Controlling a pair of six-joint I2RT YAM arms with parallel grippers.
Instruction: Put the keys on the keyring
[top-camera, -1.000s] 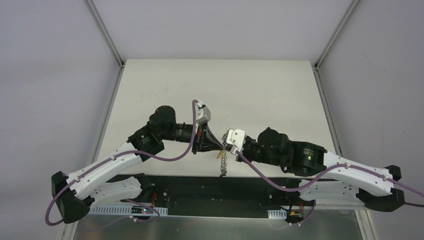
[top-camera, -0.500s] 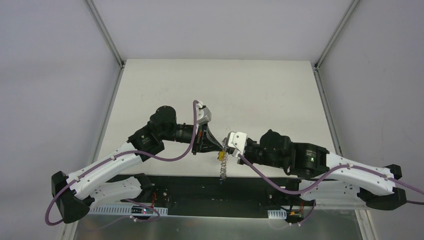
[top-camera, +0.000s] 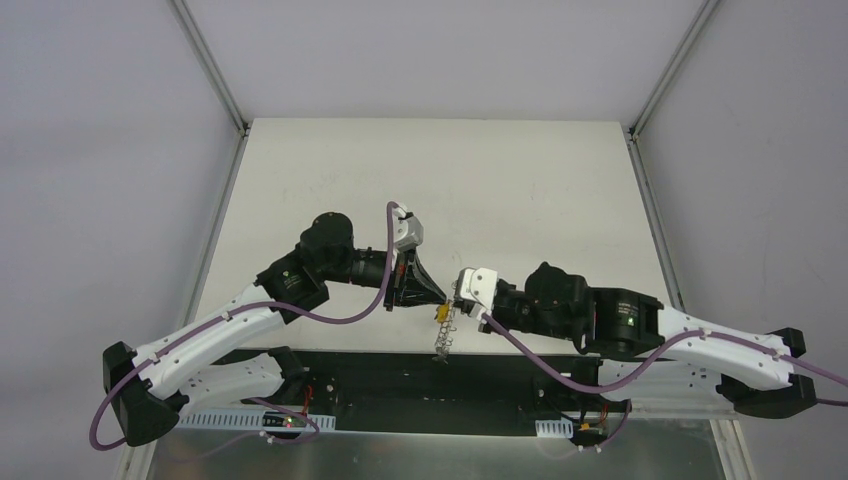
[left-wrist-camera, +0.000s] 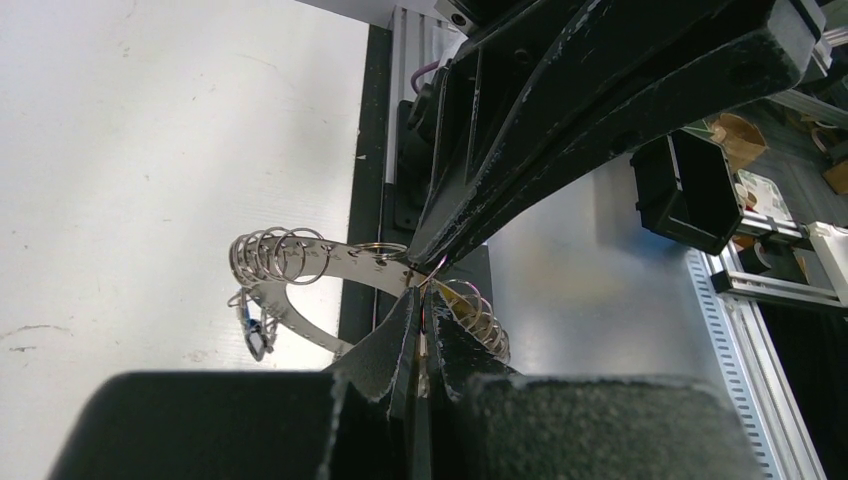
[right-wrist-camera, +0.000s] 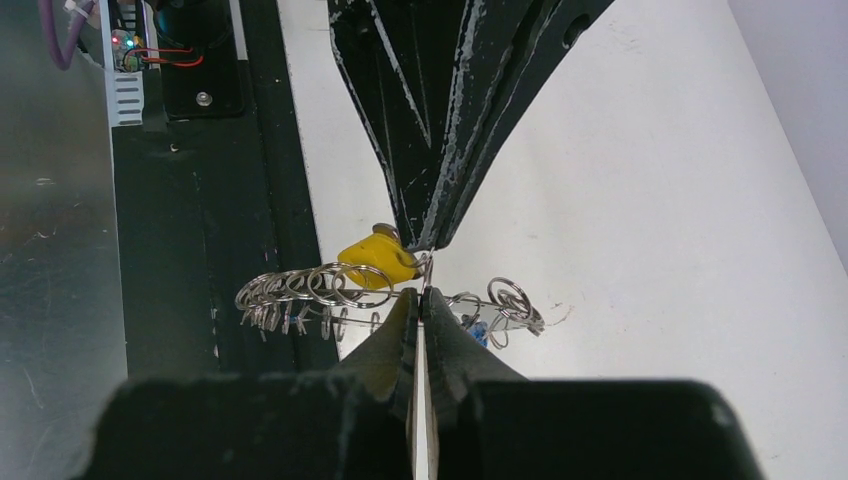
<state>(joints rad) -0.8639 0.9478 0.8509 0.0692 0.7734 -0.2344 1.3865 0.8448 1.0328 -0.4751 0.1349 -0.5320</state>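
Observation:
The keyring (top-camera: 443, 338), a silvery band fringed with many small loops, hangs between my two gripper tips over the table's near edge. It also shows in the left wrist view (left-wrist-camera: 300, 258) and the right wrist view (right-wrist-camera: 300, 288). My left gripper (top-camera: 438, 297) is shut on it at a small loop next to the yellow key (right-wrist-camera: 375, 260); its tip shows in its own view (left-wrist-camera: 420, 300). My right gripper (top-camera: 458, 299) is shut on the ring's wire from the opposite side (right-wrist-camera: 418, 296). The yellow key (top-camera: 440, 313) hangs at the junction. The blue key (right-wrist-camera: 478, 334) dangles from the ring (left-wrist-camera: 256, 336).
The white table (top-camera: 450, 190) stretches away behind the grippers. A black strip and a metal rail (top-camera: 400, 385) run along the near edge below the ring. Purple cables (top-camera: 350, 310) loop along both arms.
My right gripper tip has moved slightly toward the near edge while the left one has stayed still, and the keyring hangs in about the same place. Both stay shut.

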